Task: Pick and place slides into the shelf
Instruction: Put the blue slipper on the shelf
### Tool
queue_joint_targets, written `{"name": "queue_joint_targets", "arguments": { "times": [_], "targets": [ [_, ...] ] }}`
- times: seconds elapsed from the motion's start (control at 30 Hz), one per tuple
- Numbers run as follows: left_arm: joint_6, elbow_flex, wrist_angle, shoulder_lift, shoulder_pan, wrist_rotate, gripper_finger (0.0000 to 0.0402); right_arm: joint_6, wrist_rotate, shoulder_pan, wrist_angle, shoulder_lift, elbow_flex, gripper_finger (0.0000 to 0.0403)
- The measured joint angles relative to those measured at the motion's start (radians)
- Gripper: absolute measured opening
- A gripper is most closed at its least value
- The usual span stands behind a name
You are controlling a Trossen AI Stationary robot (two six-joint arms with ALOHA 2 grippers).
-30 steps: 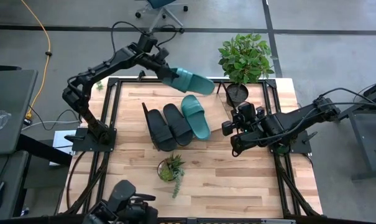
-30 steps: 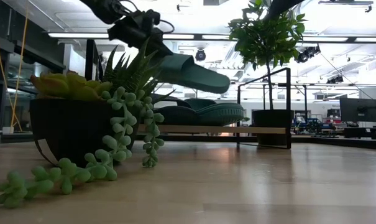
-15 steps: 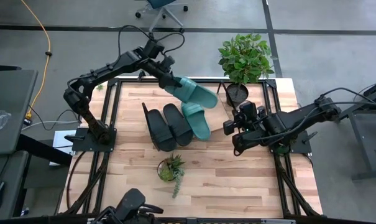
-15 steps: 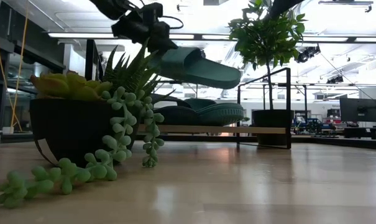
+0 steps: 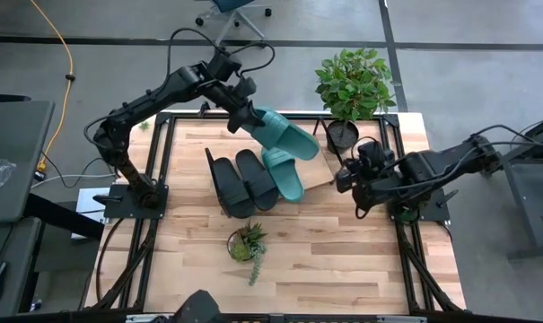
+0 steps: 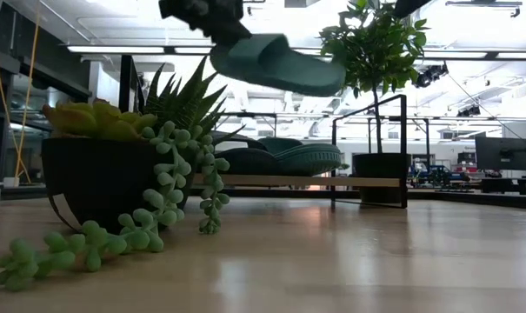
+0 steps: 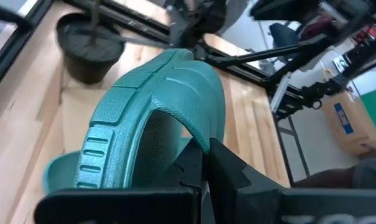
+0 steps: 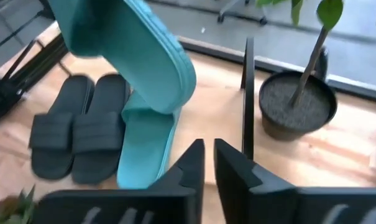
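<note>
Three slides already sit side by side on the shelf [image 5: 320, 170]: two black ones [image 5: 244, 182] and one teal one [image 5: 283, 170]. The left end effector [image 5: 245, 114] is closed tight on the last teal slide [image 5: 284, 135] and holds it up in the air, above the teal one on the shelf. The right end effector [image 5: 345, 178] waits near the shelf's bare end with its fingers almost together and nothing in them, so I think only this one slide is left to put down.

A: Shelf [image 5: 318, 172] contents?
B: Three slides [image 5: 253, 180] side by side on its left two-thirds. Fourth slide [image 5: 284, 135] held above them. Potted tree [image 5: 345, 90] behind the shelf's right end; succulent [image 5: 246, 244] in front.
</note>
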Motion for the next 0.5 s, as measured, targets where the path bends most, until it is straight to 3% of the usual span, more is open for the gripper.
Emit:
{"name": "queue_joint_targets", "arguments": {
  "times": [0.5],
  "targets": [
    [0.038,0.014,-0.053,0.001,-0.175,0.044,0.0000,0.028,-0.133,0.047,0.062,-0.015,0.000,0.0200]
  ]
}}
